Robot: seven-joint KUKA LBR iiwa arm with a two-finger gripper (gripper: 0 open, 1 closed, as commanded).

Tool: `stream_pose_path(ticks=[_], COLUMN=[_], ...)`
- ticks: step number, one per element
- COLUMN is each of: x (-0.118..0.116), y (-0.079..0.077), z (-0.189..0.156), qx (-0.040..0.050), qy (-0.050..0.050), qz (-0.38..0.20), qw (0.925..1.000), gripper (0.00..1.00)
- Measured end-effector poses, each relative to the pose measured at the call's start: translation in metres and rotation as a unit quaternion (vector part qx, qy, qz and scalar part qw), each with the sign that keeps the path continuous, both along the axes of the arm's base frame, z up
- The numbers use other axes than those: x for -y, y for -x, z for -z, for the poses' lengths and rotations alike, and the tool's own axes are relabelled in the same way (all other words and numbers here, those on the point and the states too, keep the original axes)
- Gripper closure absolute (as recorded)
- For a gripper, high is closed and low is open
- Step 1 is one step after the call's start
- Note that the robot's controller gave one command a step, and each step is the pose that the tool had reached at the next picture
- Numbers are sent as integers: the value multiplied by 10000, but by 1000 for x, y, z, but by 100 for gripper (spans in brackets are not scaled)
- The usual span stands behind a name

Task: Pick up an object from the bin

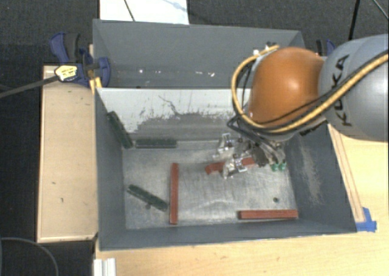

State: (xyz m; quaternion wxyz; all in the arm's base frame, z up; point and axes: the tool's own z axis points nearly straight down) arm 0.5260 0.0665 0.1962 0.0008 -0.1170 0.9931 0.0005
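Hanging below the arm's orange cover, the claw sits low over the floor of the grey bin. Whether it is wide or narrow cannot be told, as the wrist and cables crowd it from above. A short red-brown piece lies right at the claw, one end poking out toward the long red-brown stick, which lies on the bin floor pointing from near wall to far wall. That short piece is to the view's right of the long stick's far end and well apart from it; whether the claw grips it is unclear.

A second red-brown stick lies crosswise, farther right of the long stick's near end and close to the near wall. Just left of the long stick lies a slanted dark green stick. Beyond its far end, another dark green stick lies along the far wall. A third one leans in the corner, far left of the long stick.
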Motion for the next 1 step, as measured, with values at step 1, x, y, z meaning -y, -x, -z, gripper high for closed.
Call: stream_pose_path(ticks=[1], x=[27], y=[-5], z=[-43], qx=[-32], qy=[-3], qz=[-267], qw=[9996], gripper=[100])
